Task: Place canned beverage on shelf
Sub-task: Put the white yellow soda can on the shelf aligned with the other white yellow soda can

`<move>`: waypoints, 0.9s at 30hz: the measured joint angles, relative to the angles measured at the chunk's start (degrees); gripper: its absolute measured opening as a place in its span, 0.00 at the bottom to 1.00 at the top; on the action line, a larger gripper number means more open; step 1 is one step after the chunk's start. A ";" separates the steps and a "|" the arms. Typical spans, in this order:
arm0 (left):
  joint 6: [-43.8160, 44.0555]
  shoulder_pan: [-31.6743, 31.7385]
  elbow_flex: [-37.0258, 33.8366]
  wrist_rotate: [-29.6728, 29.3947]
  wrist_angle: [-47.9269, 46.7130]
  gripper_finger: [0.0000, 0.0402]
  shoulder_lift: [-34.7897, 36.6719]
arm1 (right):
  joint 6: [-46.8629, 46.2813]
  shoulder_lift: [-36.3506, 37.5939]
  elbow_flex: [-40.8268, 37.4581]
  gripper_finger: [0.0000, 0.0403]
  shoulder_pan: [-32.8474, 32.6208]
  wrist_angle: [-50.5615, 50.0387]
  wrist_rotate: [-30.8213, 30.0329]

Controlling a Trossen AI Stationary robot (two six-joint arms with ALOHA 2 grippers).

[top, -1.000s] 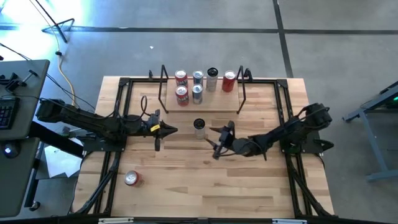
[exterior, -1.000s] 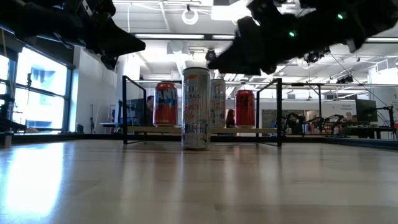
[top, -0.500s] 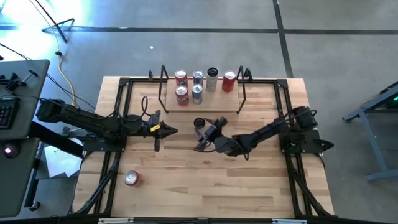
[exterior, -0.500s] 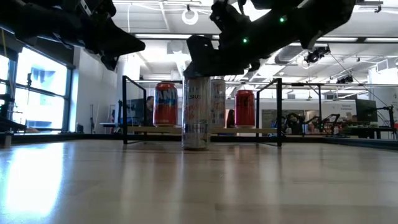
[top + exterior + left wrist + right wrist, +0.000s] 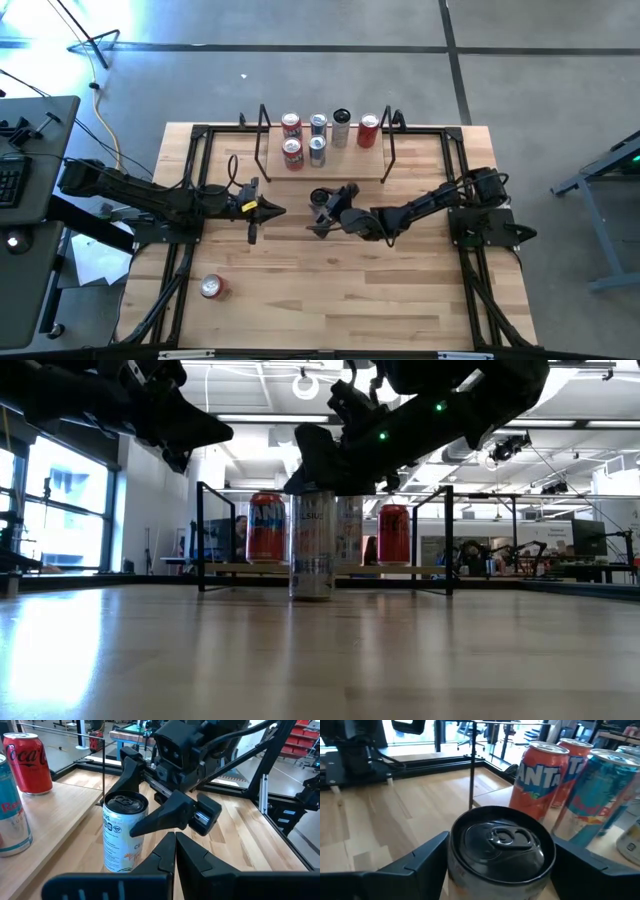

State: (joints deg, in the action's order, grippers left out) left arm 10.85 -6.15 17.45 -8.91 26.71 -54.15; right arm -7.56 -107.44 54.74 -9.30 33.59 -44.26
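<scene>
A silver can [image 5: 320, 200] stands upright on the tabletop in front of the shelf [image 5: 345, 170], a pale plank between two black rod frames. Several cans stand on the shelf. My right gripper [image 5: 322, 212] is open at the can's top. One finger [image 5: 420, 862] is on one side of the rim and the other finger [image 5: 592, 865] on the opposite side, and I see no plain touch. My left gripper [image 5: 275, 209] is shut and empty, above the table to the left of the can. It also shows in the left wrist view [image 5: 175, 852].
A red can [image 5: 211, 287] stands upright near the table's front left. On the shelf, an orange can [image 5: 540, 780] and a blue can [image 5: 592, 795] stand just behind the silver can. Black frame rails [image 5: 190, 200] run along the table's sides.
My right gripper has gone toward the table's left edge, from beside the silver can to over it. Its open fingers now stand on either side of the can's top. The can stands where it was.
</scene>
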 joint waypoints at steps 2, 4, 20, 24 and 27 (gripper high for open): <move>0.00 0.00 0.00 0.00 -0.01 0.01 -0.02 | 0.33 0.00 0.00 0.66 0.08 0.20 0.84; 0.00 0.00 0.00 0.00 -0.01 0.01 -0.02 | 1.55 0.00 0.00 0.61 0.06 0.26 1.19; 0.02 0.00 0.00 0.00 -1.26 0.01 -0.06 | 16.34 17.40 -1.48 0.61 0.91 -16.55 11.21; 0.02 -0.02 0.00 0.00 -1.24 0.01 -0.06 | 19.97 24.84 -4.99 0.61 6.52 -17.45 20.24; 0.03 0.00 0.00 -0.01 -1.27 0.01 -0.06 | 23.33 29.19 -8.13 0.61 12.26 -16.72 28.90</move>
State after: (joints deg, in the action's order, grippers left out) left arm 10.88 -6.15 17.45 -8.92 25.44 -54.22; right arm 15.77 -78.25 46.61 2.96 16.86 -15.36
